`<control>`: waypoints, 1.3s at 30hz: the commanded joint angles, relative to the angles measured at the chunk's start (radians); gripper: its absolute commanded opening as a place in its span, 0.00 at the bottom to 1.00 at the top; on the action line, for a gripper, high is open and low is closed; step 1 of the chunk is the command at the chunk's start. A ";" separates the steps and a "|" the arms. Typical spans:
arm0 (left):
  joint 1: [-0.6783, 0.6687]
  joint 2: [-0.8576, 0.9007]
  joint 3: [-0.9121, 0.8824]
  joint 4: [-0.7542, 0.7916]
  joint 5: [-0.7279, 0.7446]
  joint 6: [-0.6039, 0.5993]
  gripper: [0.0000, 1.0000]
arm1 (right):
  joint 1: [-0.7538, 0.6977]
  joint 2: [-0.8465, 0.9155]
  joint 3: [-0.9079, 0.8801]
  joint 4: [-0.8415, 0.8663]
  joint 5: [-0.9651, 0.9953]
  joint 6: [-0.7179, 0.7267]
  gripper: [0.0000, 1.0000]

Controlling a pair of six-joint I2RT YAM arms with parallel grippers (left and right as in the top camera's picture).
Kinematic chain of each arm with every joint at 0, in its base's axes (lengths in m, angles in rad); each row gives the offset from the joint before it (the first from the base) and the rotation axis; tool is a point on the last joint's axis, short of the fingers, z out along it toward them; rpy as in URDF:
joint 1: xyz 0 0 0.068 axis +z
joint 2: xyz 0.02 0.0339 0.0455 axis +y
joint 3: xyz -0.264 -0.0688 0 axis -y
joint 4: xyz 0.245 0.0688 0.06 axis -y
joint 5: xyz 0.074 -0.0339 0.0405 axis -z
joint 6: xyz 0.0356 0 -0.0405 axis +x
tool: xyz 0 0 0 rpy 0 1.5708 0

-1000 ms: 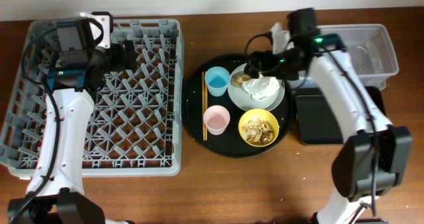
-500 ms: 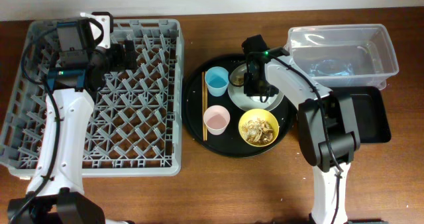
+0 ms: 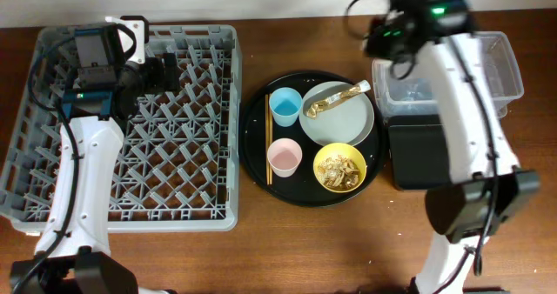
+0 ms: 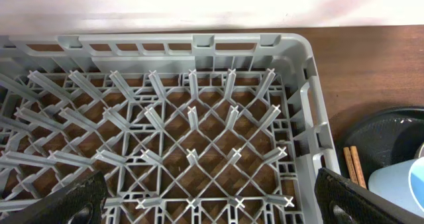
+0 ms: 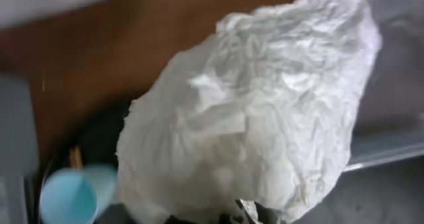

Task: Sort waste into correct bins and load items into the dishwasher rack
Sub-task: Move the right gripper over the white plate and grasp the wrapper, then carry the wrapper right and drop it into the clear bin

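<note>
My right gripper [image 3: 385, 38] is shut on a crumpled white napkin [image 5: 252, 111], which fills the right wrist view and hides the fingers. It hangs at the left end of the clear tub [image 3: 505, 68]. A gold wrapper [image 3: 335, 101] lies on the grey-white plate [image 3: 352, 124]. Beside the plate stand the blue cup [image 3: 285, 106], the pink cup [image 3: 285, 157] and the yellow bowl [image 3: 340, 167] holding noodle scraps. Chopsticks [image 3: 268, 150] lie left of the cups. My left gripper [image 4: 225, 214] is open and empty over the dishwasher rack [image 3: 209, 198].
The cups, bowl and plate sit on a round black tray [image 3: 258, 168]. A black rectangular tray [image 3: 418, 155] lies in front of the clear tub, partly under my right arm. The rack's pegs [image 4: 192, 111] stand well below my left fingers.
My right gripper has shut on the napkin, lifted it off the plate and carried it back and right to the clear tub. The gold wrapper stayed on the plate. The left arm is still.
</note>
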 commanded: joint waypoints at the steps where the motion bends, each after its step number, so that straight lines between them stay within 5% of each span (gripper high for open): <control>1: 0.003 0.005 0.019 0.002 -0.003 0.013 1.00 | -0.086 0.049 -0.016 0.064 0.035 0.009 0.04; 4: 0.003 0.005 0.019 0.003 -0.003 0.013 1.00 | -0.163 0.129 -0.016 0.130 0.031 0.009 0.08; 6: 0.003 0.005 0.019 0.003 -0.003 0.013 1.00 | -0.179 0.185 -0.016 0.138 0.030 0.009 0.71; 7: 0.003 0.005 0.019 0.003 -0.003 0.013 1.00 | -0.179 0.196 -0.016 0.132 0.030 0.009 0.83; 9: 0.003 0.005 0.019 0.002 -0.003 0.013 1.00 | -0.177 0.193 -0.011 0.124 -0.029 0.009 0.96; 12: 0.003 0.005 0.019 0.003 -0.003 0.013 1.00 | -0.171 0.168 0.072 0.052 -0.122 0.009 1.00; 17: 0.003 0.005 0.019 0.003 -0.003 0.013 1.00 | 0.000 0.184 0.093 -0.032 -0.188 0.161 0.80; 22: 0.003 0.005 0.019 0.003 -0.003 0.013 1.00 | 0.165 0.204 -0.121 0.094 -0.030 0.426 0.67; 32: 0.003 0.005 0.019 0.002 -0.003 0.013 1.00 | 0.189 0.205 -0.475 0.411 0.005 0.488 0.53; 36: 0.003 0.005 0.019 0.002 -0.003 0.013 1.00 | 0.189 0.225 -0.481 0.411 0.005 0.487 0.28; 37: 0.003 0.005 0.019 0.003 -0.003 0.013 1.00 | 0.189 0.227 -0.481 0.407 0.005 0.483 0.06; 39: 0.003 0.005 0.019 0.002 -0.003 0.013 1.00 | 0.187 0.219 -0.476 0.397 0.003 0.476 0.04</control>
